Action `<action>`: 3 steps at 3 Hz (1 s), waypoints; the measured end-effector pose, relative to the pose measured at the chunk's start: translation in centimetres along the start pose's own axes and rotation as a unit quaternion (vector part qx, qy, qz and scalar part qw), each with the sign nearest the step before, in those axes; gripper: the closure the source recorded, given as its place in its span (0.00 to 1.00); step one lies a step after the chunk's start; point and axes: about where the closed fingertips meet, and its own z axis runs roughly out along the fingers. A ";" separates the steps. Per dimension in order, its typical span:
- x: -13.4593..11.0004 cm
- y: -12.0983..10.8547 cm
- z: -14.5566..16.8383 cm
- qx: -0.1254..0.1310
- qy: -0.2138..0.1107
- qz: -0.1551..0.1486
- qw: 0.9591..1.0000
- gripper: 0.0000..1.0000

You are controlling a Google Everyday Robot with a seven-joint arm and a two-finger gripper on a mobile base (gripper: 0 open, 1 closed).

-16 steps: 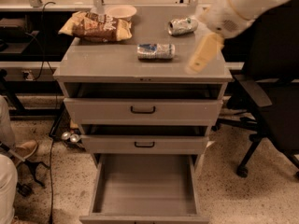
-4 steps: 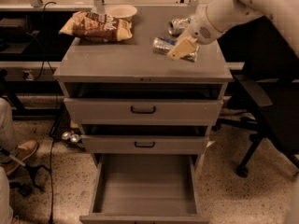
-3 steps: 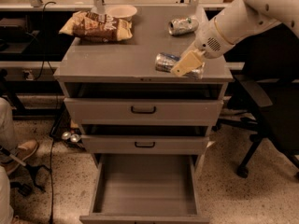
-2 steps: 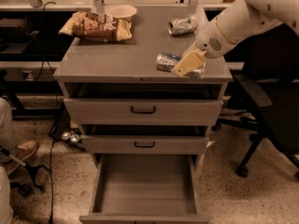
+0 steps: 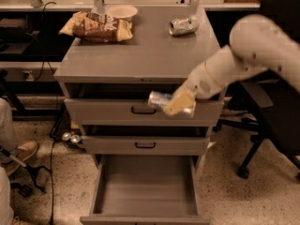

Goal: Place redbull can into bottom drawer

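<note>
Bottom drawer: pulled fully out at the foot of the cabinet; grey floor bare, nothing in it.
Step in hand: carrying the can down to the bottom drawer, by my reading.
Gripper: above the bottom drawer, level with the top drawer front; fingers closed on the can.
Redbull can: held in the air lying sideways, shiny end to the left, above the bottom drawer's back right part; not yet inside.
Handling advice: bring the can forward off the drawer fronts, then lower it straight. Keep the elbow off the bottom drawer's right wall. Let go only close to the floor, since a can lying sideways will likely roll.
Middle drawer: directly above the bottom drawer; slightly open, contents hidden.
Top drawer: two levels above the bottom drawer; slightly open, contents hidden.
Chip bag: on the cabinet top, far above the bottom drawer, left side.
Crushed can: same top, right side, well apart from the chip bag.
Bowl: farthest back, just behind the chip bag; contents not visible.
</note>
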 end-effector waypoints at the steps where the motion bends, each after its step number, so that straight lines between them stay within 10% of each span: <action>1: 3.3 3.6 8.5 -0.063 -0.020 0.026 0.997 1.00; 2: 7.3 6.3 20.1 -0.111 -0.073 0.081 0.988 1.00; 3: 7.5 6.4 20.5 -0.110 -0.073 0.083 0.988 1.00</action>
